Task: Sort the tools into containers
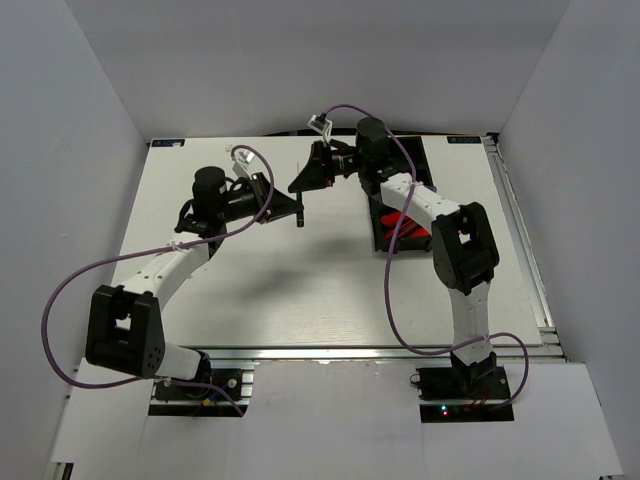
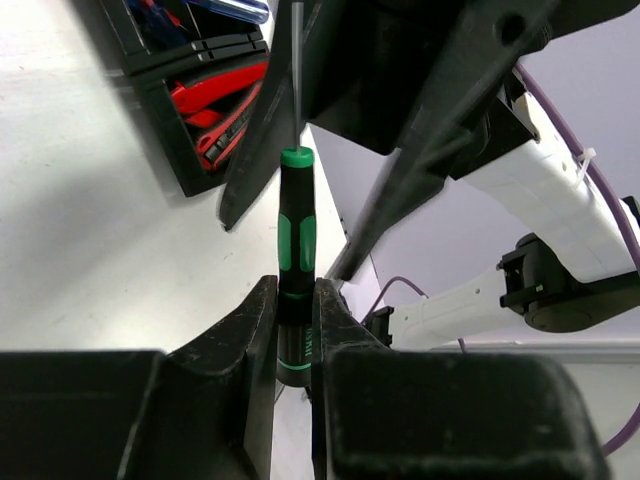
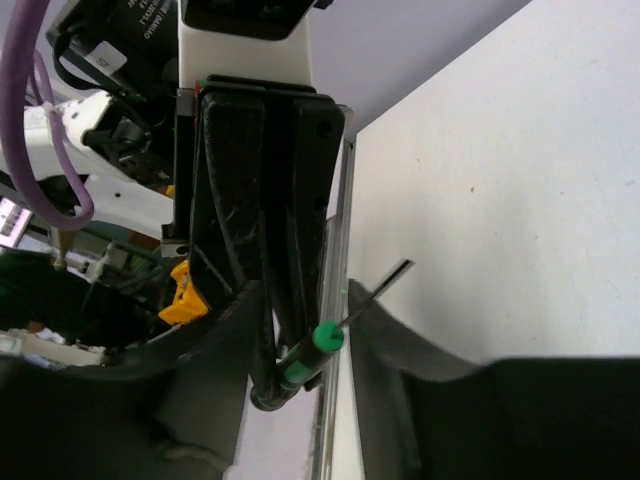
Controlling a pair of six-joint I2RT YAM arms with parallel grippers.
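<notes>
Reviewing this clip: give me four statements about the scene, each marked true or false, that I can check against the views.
1. The left fingers clamp a black-and-green screwdriver by its handle. True.
2. Red knives lie in a compartment of the black tray. True.
3. The screwdriver lies in the tray too. False: it is held in the air.
4. The right fingers are shut tight. False: they stand apart on either side of the screwdriver's shaft.

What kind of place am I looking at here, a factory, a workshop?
Most likely a robotics lab test booth: a white table boxed in by plain grey panels, a left arm and a right arm bolted at its near edge with loose purple cables, and a black tray of hand tools.
</notes>
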